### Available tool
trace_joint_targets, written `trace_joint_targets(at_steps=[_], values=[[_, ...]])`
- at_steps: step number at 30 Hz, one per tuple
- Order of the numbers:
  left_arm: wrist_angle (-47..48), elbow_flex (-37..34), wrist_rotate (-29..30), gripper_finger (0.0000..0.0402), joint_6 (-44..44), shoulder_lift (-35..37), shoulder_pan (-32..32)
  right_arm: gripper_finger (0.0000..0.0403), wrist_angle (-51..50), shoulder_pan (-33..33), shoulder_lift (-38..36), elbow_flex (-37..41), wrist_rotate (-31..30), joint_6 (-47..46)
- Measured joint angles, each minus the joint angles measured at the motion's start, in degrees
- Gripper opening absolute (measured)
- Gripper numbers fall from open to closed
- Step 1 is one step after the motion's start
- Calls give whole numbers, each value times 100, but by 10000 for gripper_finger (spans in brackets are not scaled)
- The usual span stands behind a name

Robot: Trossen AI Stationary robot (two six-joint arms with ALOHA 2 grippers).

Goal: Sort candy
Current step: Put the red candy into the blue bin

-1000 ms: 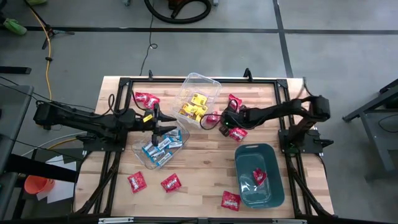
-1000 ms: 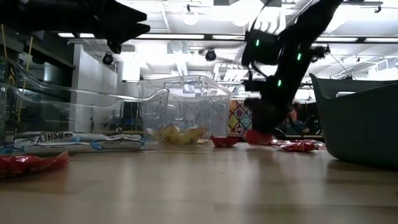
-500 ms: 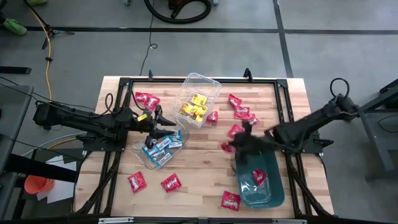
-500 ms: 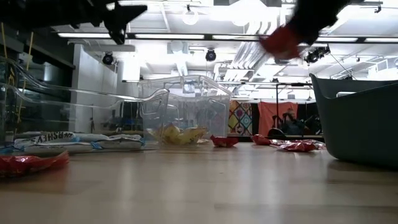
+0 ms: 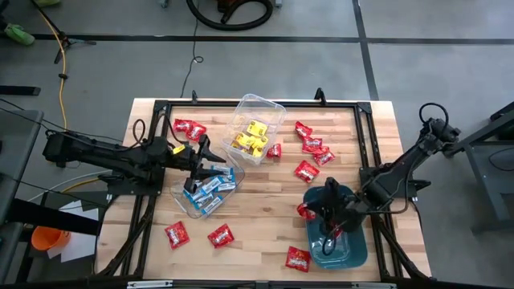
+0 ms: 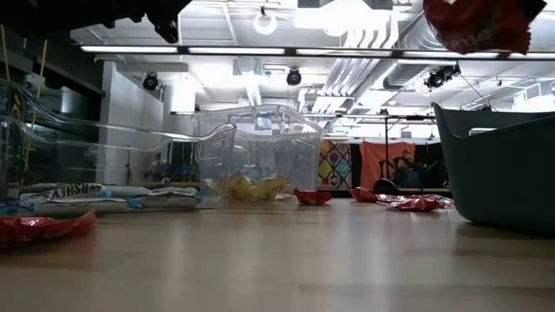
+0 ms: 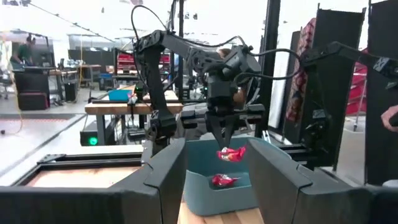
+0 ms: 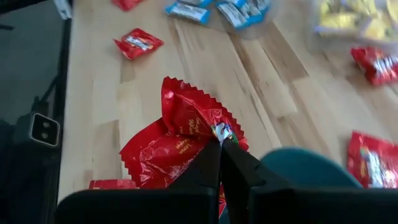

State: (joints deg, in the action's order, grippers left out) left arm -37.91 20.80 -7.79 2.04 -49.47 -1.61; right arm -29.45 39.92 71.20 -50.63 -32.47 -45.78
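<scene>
The candy is small flat packets. Red ones (image 5: 306, 170) lie scattered on the wooden table, yellow ones lie in a clear tub (image 5: 257, 128), and blue-and-white ones lie in a second clear tub (image 5: 207, 189). My right gripper (image 5: 315, 210) hangs over the far left rim of the teal bin (image 5: 349, 241), shut on red candy (image 8: 186, 118). That candy also shows high up in the low view (image 6: 477, 22). One red packet (image 7: 222, 180) lies inside the bin. My left gripper (image 5: 218, 168) hovers open above the blue-and-white tub with nothing between its fingers. My right gripper pinches the red candy by a crimped wrapper edge (image 8: 216, 132) between its two fingertips, coming from above and slanting down. The candy hangs below the fingers (image 7: 230, 154), clear of table and bin. Whether it is one packet or two overlapping, I cannot tell.
More red packets lie at the far left (image 5: 189, 127), the near left (image 5: 177, 233) (image 5: 221, 235), near the front edge (image 5: 298, 258), and at the far middle (image 5: 313, 143). A black frame runs round the table (image 5: 161, 104).
My right gripper has picked red candy up from the far middle of the table. It has swung toward the near edge and risen, and now holds the candy over the teal bin's rim. The candy is lifted clear of the table.
</scene>
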Motion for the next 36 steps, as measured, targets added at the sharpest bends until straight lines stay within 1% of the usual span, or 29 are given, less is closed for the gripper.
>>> trace_joint_targets(at_steps=[2,4,7,9,10,12,14,15,19,22,24,27,31,36], values=[[-6,0,0,154,-30,0,0,0,-223,0,0,0,37,-286],[-16,0,0,154,-49,0,3,0,-659,0,-2,0,167,-649],[-58,0,0,154,-170,0,4,0,-1488,0,60,0,327,-1592],[-66,0,0,154,-172,0,4,0,-2000,-3,76,0,557,-2186],[-74,0,0,154,-188,0,4,0,-2188,-20,76,0,692,-2373],[-206,0,0,154,-262,0,4,0,-2480,-86,72,0,888,-2434],[-284,0,0,154,-259,0,4,0,-2521,-154,72,0,1029,-2271],[-275,0,0,154,-247,0,4,0,-2498,-183,72,0,1198,-2256],[-233,0,0,154,-231,0,4,0,-2415,-272,72,0,2117,-2142],[-197,0,0,154,-190,0,2,0,-2224,-315,72,0,2619,-2145],[-195,0,0,154,-94,0,2,0,-2067,-357,72,0,2922,-2310],[-193,0,0,154,-76,0,2,7,-1943,-418,72,0,2986,-2625],[-139,0,0,154,-58,0,2,40,-1808,-503,72,0,3274,-2790],[-67,0,0,154,-58,0,2,107,-1818,-595,72,0,3557,-2880]])
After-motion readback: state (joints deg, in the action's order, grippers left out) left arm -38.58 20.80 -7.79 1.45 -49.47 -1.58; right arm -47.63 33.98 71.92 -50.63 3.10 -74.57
